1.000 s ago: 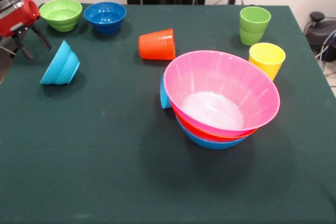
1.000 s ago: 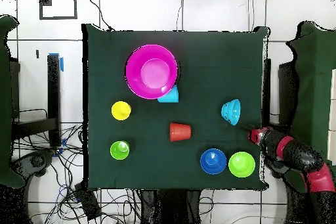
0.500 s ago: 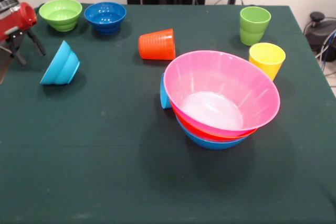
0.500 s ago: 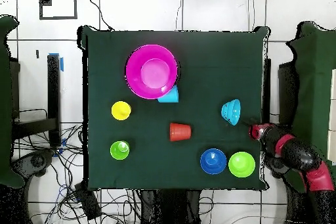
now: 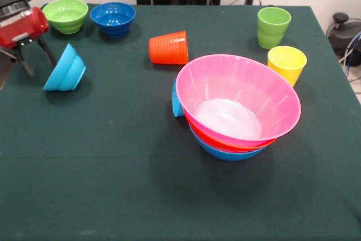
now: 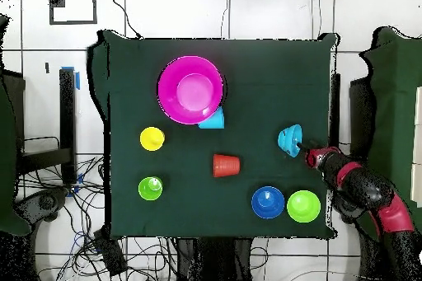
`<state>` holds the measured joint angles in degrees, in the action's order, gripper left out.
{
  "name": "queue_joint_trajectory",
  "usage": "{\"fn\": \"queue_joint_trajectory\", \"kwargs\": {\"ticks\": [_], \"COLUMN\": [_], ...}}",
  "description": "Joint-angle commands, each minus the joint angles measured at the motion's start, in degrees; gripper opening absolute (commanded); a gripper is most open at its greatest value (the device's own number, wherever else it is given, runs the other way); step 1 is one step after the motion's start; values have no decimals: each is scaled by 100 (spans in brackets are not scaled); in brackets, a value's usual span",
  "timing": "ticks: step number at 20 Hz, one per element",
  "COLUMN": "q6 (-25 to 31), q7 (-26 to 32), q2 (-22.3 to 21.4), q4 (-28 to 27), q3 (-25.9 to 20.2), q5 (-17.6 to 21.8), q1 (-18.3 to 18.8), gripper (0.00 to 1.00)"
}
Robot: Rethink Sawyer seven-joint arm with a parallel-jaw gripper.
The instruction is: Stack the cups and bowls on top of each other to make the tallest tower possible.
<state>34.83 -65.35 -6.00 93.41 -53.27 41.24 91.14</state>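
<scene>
The front camera sits close across the table (image 5: 113,196), facing the robot's pedestal at 12 o'clock; the overhead camera looks straight down from higher, base at 6 o'clock; both share the whole tabletop.

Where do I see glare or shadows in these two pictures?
Front view: a pale glare patch sits on the inner bottom of the pink bowl, and the tower casts a soft shadow on the green table toward the camera; the light blue bowl has a small one. Overhead view: flat light, hardly any shadows, no clear glare.
</scene>
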Motion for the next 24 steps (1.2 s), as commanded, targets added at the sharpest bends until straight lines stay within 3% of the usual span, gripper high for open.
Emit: {"fn": "queue_joint_trajectory", "kwargs": {"ticks": [1,24], "q6": [-669,-1235], "q7": [-762,-759], "q2": [-409,-737], "q4": [222,505], "q3": [720,1144], "q5": [388,-72], "q1": [-854,-1116], "gripper": [100,100]}}
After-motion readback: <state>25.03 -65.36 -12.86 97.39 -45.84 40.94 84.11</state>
